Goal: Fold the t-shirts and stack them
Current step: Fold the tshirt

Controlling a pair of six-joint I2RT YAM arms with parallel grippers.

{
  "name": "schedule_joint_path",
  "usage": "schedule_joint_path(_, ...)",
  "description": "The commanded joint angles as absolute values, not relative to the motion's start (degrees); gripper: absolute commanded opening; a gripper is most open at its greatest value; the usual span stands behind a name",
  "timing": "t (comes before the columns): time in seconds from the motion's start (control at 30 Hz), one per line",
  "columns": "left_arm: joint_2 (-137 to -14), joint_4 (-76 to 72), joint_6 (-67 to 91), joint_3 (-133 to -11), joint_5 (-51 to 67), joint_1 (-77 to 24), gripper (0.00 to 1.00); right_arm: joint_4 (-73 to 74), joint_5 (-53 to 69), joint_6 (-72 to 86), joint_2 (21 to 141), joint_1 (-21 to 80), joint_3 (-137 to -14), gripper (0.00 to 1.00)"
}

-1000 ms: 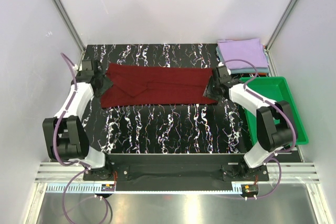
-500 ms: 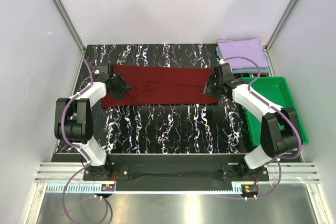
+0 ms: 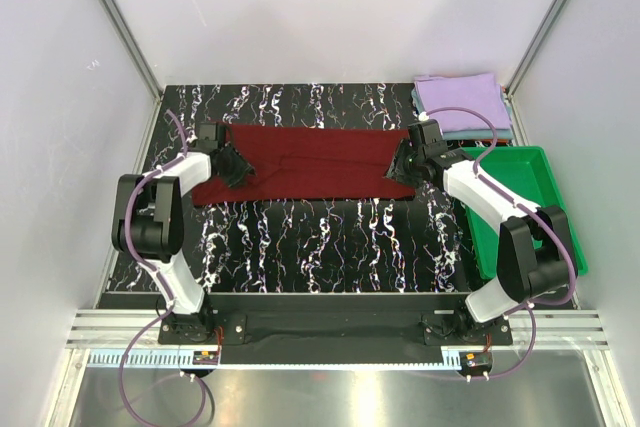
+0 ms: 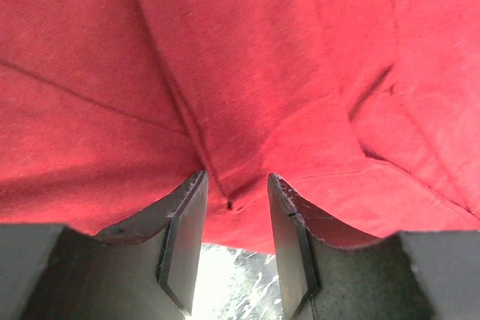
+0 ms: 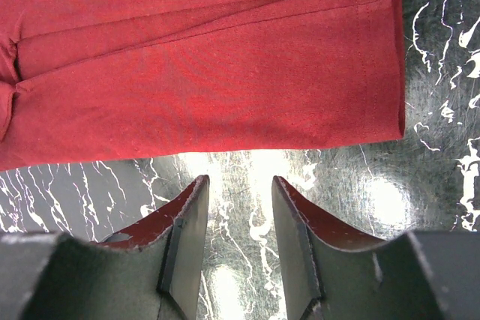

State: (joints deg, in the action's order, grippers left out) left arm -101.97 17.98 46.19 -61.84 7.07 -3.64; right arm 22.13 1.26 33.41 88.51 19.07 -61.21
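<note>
L hand [image 4: 235, 185]: about half open, fingers either side of the near hem of the maroon shirt [image 4: 247, 73], a small ridge of cloth btwn the tips, not pinched as far as I can see. R hand [image 5: 238, 185]: also about half open, empty, tips over bare table [image 5: 337, 177], just short of the shirt's near edge at its other end. The shirt lies as a long flat strip across the back-middle of the table, sides already folded in, one hand at each end. Folded lavender shirt [image 3: 457, 97] sits in the back-right corner on top of a grey-blue one [image 3: 480, 133], w/ a green tray [image 3: 530, 207] just in front of them. Step in hand, prob.: take both ends for the next fold. To do it well: R hand needs to slide fwd until the hem is btwn its fingers; L should close on all layers, not just the top flap. Then lift both ends level and together, so the strip doesn't skew or the tucked sides fall open.
</note>
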Motion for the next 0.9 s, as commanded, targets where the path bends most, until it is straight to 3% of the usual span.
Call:
schedule_joint_path(0.0, -102.39, 16.35, 47.54, -64.16, 5.01, -4.13, 0.42, 20.22, 2.20, 33.22, 86.66, 18.81, -63.37, 0.47)
schedule_joint_path(0.37, -104.50, 16.96, 47.90, -66.09, 4.57, -5.10, 0.33, 20.13, 1.85, 32.78, 86.84, 18.81, -63.46, 0.47)
schedule_joint_path(0.47, -104.68, 17.31, 47.81, -67.14, 4.22, -5.10, 0.26, 20.21, 1.76, 32.78, 86.92, 18.81, -63.89, 0.47)
schedule_joint_path(0.63, -104.85, 19.95, 46.23, -72.23, 1.77, -5.71, 0.01, 20.30, 1.76, 32.52, 87.10, 18.90, -64.34, 0.47)
schedule_joint_path(0.87, -108.10, 21.89, 42.72, -80.41, 1.84, -7.91, 0.00, 19.60, 2.28, 32.61, 87.71, 18.81, -64.51, 0.47)
